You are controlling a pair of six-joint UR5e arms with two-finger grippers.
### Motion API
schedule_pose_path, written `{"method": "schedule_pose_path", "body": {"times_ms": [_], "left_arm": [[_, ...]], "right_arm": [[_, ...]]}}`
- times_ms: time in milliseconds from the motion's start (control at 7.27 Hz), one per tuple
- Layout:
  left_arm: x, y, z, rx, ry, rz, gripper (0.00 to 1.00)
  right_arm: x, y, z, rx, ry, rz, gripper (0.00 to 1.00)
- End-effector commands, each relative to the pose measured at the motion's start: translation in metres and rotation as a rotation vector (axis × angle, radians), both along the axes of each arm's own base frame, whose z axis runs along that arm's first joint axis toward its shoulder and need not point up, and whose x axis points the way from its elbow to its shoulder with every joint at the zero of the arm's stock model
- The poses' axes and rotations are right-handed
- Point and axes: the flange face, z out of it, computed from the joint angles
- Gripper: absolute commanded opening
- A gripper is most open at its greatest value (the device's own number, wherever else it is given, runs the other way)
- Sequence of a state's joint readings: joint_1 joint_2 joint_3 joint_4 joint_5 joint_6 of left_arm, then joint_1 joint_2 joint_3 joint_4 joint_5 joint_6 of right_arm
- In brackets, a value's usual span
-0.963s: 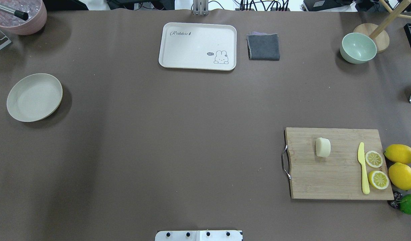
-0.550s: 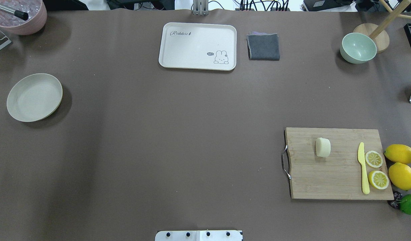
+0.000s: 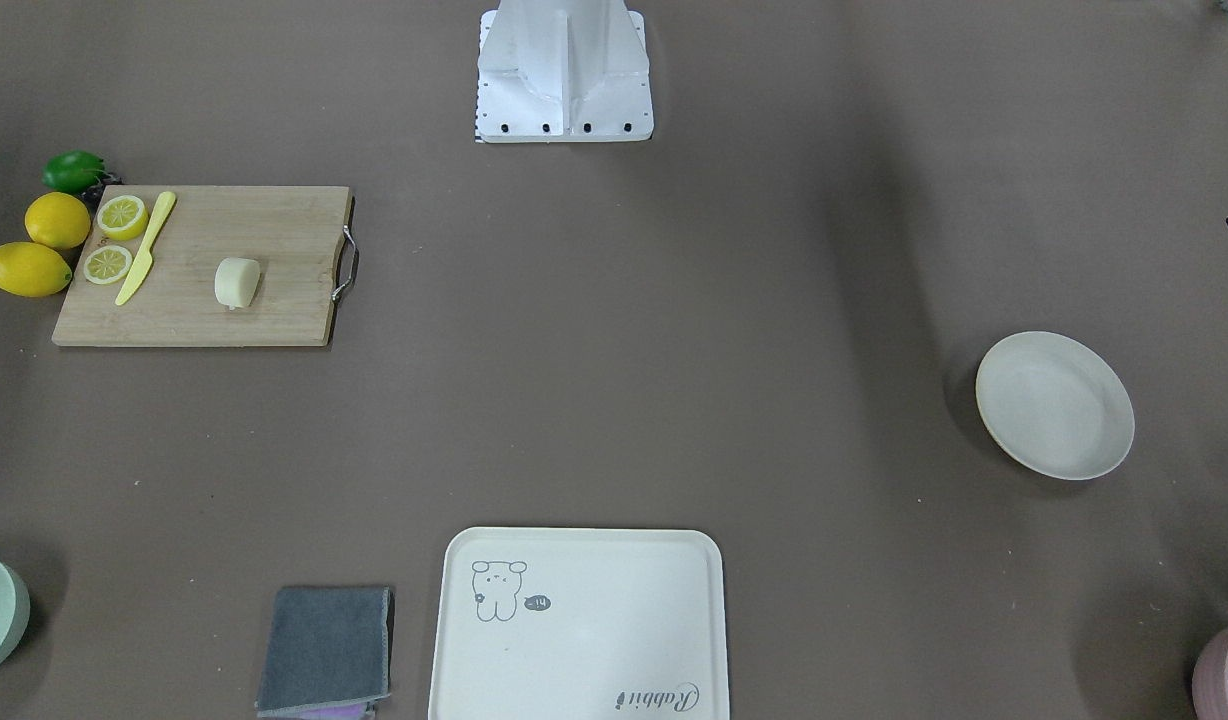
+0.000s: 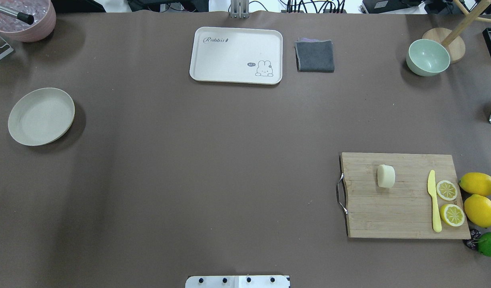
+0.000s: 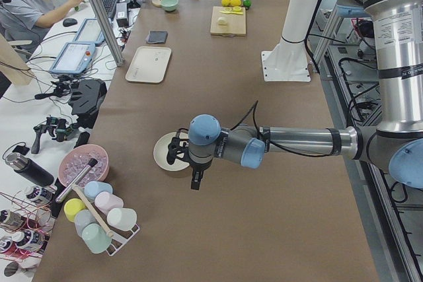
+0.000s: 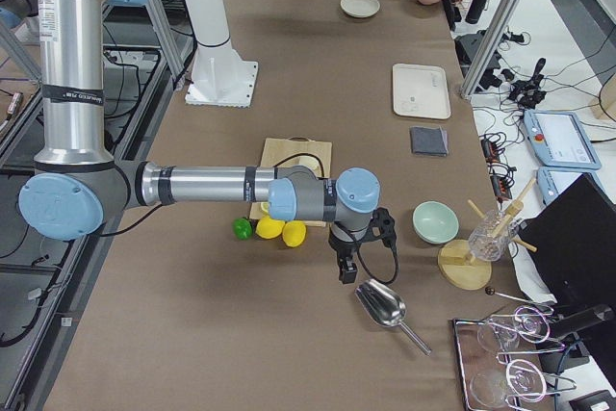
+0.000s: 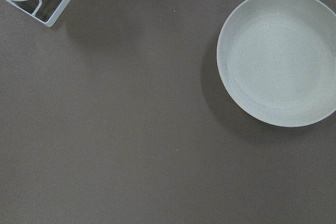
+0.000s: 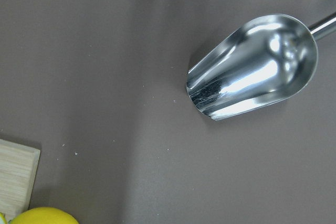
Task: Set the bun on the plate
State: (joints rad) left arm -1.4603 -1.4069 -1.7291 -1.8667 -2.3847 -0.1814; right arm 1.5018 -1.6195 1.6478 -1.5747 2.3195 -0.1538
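**Nothing moved yet, bun waits on the board**

Nothing has shifted on the tabletop since a second ago. The bun lies on the cutting board, well apart from the plate, which is empty. The right hand hangs beyond the board, near a metal scoop. The left hand hangs just beside the plate. Whether either one is open I cannot tell. I judge the right hand should come down from above, close softly across the bun, and keep away from the knife.

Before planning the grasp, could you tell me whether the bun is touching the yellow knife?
Apart. The overhead view shows bare cutting board between the bun and the yellow knife.
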Motion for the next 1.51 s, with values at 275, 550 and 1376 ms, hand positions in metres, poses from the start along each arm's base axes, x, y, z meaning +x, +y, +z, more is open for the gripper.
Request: {"method": "schedule_pose_path", "body": {"times_ms": [275,550,1376], "left_arm": [[0.107,-0.104,0.022,-0.127,0.069,-0.076,0.97],[0.159,-0.101,0.037,-0.095,-0.041,-0.068,0.97],[0.184,-0.100,0.050,-0.117,-0.051,-0.049,0.21]], "right_arm": [[-0.008,0.003,0.005,-0.023,-0.046,-0.008,1.00],[-0.009,-0.001,-0.002,-0.013,-0.053,-0.006,1.00],[-0.014,-0.004,-0.006,-0.032,-0.049,0.012,1.00]]}}
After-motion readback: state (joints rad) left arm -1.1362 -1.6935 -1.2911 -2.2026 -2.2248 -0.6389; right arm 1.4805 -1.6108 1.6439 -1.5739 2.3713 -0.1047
